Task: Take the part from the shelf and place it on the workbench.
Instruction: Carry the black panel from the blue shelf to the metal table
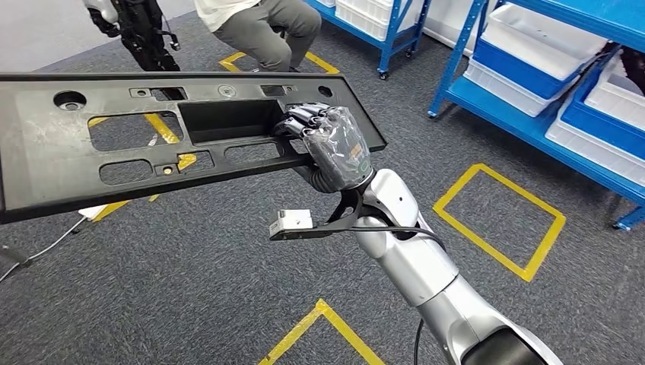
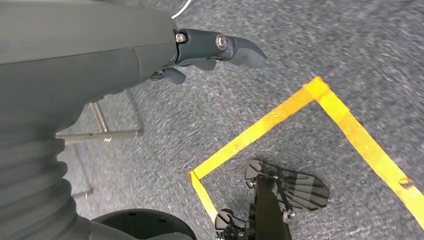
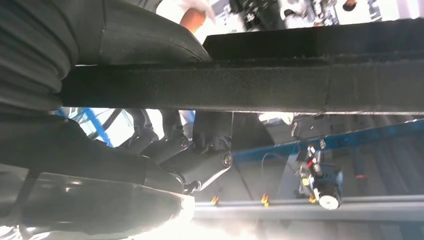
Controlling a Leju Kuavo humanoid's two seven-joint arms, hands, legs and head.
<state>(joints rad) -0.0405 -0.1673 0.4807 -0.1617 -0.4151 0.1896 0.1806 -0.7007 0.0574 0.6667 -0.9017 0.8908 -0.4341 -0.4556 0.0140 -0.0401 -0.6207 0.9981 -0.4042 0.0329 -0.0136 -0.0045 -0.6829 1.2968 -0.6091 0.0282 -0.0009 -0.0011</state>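
Right hand (image 1: 328, 141) grips part (image 1: 114, 129); part's left end cropped.

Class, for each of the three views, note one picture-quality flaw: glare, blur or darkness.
Head view: evenly lit and sharp, right robot hand gripping the black part. Left wrist view: carpet smeared by motion blur. Right wrist view: part dark against bright backlight, glare along one edge.
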